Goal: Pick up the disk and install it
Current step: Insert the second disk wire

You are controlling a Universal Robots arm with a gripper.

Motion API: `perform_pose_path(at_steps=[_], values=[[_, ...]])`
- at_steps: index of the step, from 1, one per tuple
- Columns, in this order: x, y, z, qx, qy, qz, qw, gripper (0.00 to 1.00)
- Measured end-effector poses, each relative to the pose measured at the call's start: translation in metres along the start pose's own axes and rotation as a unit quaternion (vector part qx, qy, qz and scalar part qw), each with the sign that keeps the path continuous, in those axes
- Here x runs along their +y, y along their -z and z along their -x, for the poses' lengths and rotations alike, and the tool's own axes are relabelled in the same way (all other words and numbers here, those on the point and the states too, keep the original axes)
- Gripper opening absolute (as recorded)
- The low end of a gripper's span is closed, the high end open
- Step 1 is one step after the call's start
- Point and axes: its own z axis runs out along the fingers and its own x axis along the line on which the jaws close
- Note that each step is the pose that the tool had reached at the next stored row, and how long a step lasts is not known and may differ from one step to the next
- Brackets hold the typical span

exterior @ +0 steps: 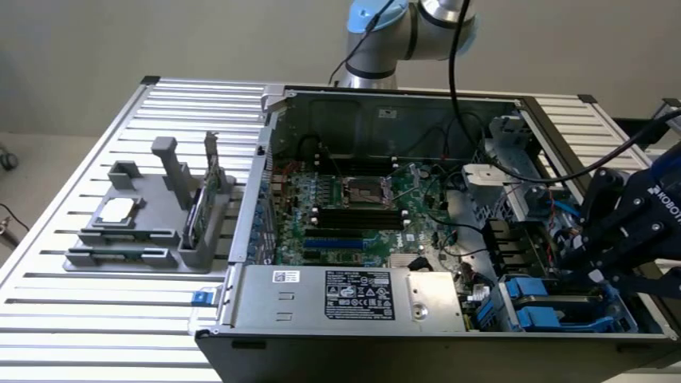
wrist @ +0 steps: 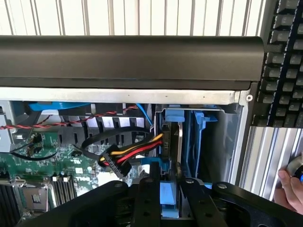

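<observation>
- The gripper (wrist: 169, 198) is hanging over the drive bay in the corner of one open computer case (exterior: 319, 351), at the exterior view's right (exterior: 598, 275).
- Its two black fingers (wrist: 147, 198) are standing on either side of a blue plastic tab. I cannot tell whether they are pressing on it or standing just clear of it.
- White lettering is showing on the gripper's body in the exterior view, cut off by the picture's edge and not readable as a whole.
- The disk (wrist: 171, 142) is sitting edge-on in its blue frame, upright inside the bay, directly under the fingers and just beside the case wall.
- One bundle of red, yellow and black wires (wrist: 135, 150) is ending in a black plug right next to the disk.
- One twisted red-and-black wire (wrist: 57, 123) is running across above the green motherboard (exterior: 352, 215).
- One silver power supply (exterior: 352, 297) is lying along the case's near wall, carrying one small white sticker and one black label; the print is too small to read.
- One grey fixture (exterior: 139, 239) is resting on the slatted metal table (exterior: 96, 319), well apart from the gripper, holding one square silver chip (exterior: 117, 210) and one thin card (exterior: 194, 217) standing on edge.
- One black keyboard (wrist: 284, 61) is lying outside the case.
- A person's fingers (wrist: 289, 189) are showing near it.
</observation>
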Motion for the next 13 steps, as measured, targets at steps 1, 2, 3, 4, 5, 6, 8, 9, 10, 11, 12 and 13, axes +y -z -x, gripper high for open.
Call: perform_pose_path(at_steps=[1, 2, 3, 4, 5, 6, 8, 9, 10, 11, 12, 13], values=[[-0.0018, 0.0001, 0.0, 0.0012, 0.0, -0.001, 1.0, 0.25], [-0.0039, 0.0001, 0.0, 0.0024, 0.0, -0.0024, 1.0, 0.25], [-0.0068, 0.0, 0.0, 0.0034, 0.001, -0.004, 1.0, 0.25], [-0.01, -0.0002, 0.0, 0.0039, 0.001, -0.0056, 1.0, 0.25], [-0.0135, -0.0006, 0.0, 0.0045, 0.001, -0.0072, 1.0, 0.25], [-0.0167, -0.001, 0.0, 0.005, 0.001, -0.0087, 0.9999, 0.25], [-0.023, -0.0005, -0.001, 0.0053, 0.001, -0.0126, 0.9999, 0.25], [-0.0258, 0.0001, -0.002, 0.0053, 0.001, -0.0142, 0.9999, 0.25], [-0.0286, 0.001, -0.002, 0.0053, 0.001, -0.0153, 0.9999, 0.25], [-0.0311, 0.0018, -0.003, 0.0053, 0.001, -0.0156, 0.9999, 0.25], [-0.0329, 0.0021, -0.004, 0.0053, 0.001, -0.0156, 0.9999, 0.25], [-0.0331, 0.0021, -0.004, 0.0053, 0.001, -0.0156, 0.9999, 0.25]])
